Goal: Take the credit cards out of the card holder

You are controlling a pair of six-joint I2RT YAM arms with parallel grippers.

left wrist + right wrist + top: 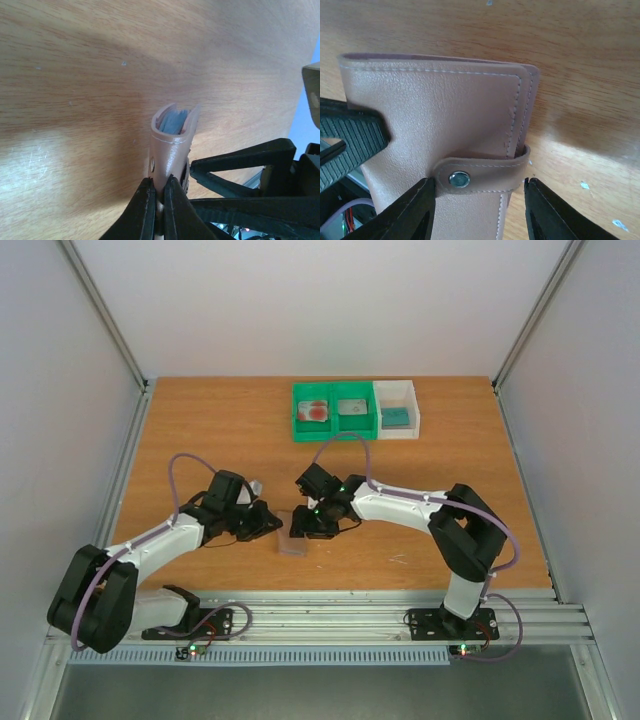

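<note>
The brownish-pink card holder point(293, 543) is held up off the table between both grippers, folded, with blue-grey lining point(174, 121) showing at its end. My left gripper point(159, 186) is shut on its left edge. In the right wrist view its strap with a metal snap point(459, 178) wraps round the holder point(435, 115). My right gripper point(479, 190) is open and straddles that strap, the left finger against the strap's end, the right finger just clear of it. The credit cards lie in the far trays: red-blotched point(317, 410), grey-silver point(352, 407), teal point(397, 417).
A green two-compartment tray point(335, 426) and a white tray point(412, 405) sit side by side at the table's far edge. Grey walls and metal posts close in the table on the left, right and back. The arms' bases stand on a rail at the near edge.
</note>
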